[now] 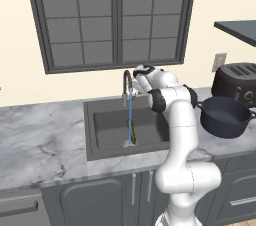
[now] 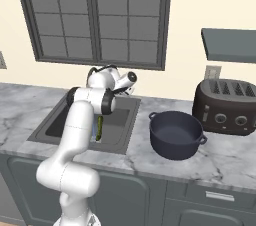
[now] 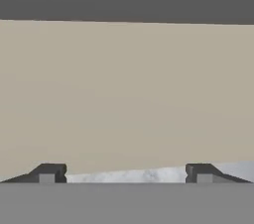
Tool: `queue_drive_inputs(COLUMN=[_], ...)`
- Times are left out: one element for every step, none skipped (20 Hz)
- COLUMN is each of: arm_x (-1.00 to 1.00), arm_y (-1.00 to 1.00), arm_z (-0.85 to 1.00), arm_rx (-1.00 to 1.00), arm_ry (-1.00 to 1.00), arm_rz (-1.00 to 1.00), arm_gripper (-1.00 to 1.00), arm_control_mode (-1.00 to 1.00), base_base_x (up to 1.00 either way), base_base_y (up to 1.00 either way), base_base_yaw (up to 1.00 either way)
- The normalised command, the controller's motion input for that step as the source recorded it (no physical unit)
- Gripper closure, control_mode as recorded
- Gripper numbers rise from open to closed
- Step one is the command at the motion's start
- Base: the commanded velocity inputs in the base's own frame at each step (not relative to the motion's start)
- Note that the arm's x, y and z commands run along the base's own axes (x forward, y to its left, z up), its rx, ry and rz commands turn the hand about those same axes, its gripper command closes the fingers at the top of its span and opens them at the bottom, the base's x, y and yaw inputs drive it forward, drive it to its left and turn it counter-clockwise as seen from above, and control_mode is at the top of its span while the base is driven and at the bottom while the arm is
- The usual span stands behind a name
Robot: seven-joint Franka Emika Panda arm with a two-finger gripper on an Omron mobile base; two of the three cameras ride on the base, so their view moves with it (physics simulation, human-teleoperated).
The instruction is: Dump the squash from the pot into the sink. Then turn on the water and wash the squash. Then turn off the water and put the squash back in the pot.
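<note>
The counter [image 1: 45, 142] looked like polished grey-white veined marble, while the sink [image 1: 107, 127] set in it was a matt dark grey with a brushed metal faucet [image 1: 126, 87]. The pot [image 2: 176, 133] had a smooth, faintly glossy navy finish, and the toaster [image 2: 227, 106] a shiny dark casing. The squash [image 1: 133, 134] showed a sleek green skin under a thin blue stream of water [image 1: 130, 112].

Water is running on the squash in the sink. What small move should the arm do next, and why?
Probably nudge the faucet handle to shut off the water. The stream falls onto the squash in the sink, the pot sits empty on the counter, and the open gripper is up near the faucet.
</note>
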Motion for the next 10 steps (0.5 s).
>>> queue_drive_inputs(arm_x=[0.00, 0.00, 0.00, 0.00, 0.00, 0.00, 0.00, 0.00, 0.00, 0.00], arm_y=[0.06, 0.12, 0.14, 0.14, 0.15, 0.15, 0.11, 0.15, 0.28, 0.29], arm_z=[-0.19, -0.14, -0.16, -0.14, -0.14, -0.18, -0.21, -0.26, -0.40, -0.44], arm_rx=[0.23, 0.26, 0.32, 0.37, 0.40, 0.42, 0.43, 0.44, 0.43, 0.43], arm_ry=[0.22, 0.21, 0.22, 0.20, 0.21, 0.19, 0.20, 0.21, 0.22, 0.23], arm_rz=[-0.12, -0.11, -0.11, -0.10, -0.10, -0.09, -0.09, -0.09, -0.08, -0.08], arm_gripper=[-1.00, -1.00, -1.00, -1.00, -1.00, -1.00, -1.00, -1.00, -1.00, -1.00], arm_control_mode=[-1.00, -1.00, -1.00, -1.00, -1.00, -1.00, -1.00, -1.00, -1.00, -1.00], base_base_x=[0.00, 0.00, 0.00, 0.00, 0.00, 0.00, 0.00, 0.00, 0.00, 0.00], base_base_y=[0.00, 0.00, 0.00, 0.00, 0.00, 0.00, 0.00, 0.00, 0.00, 0.00], base_base_yaw=[0.00, 0.00, 0.00, 0.00, 0.00, 0.00, 0.00, 0.00, 0.00, 0.00])
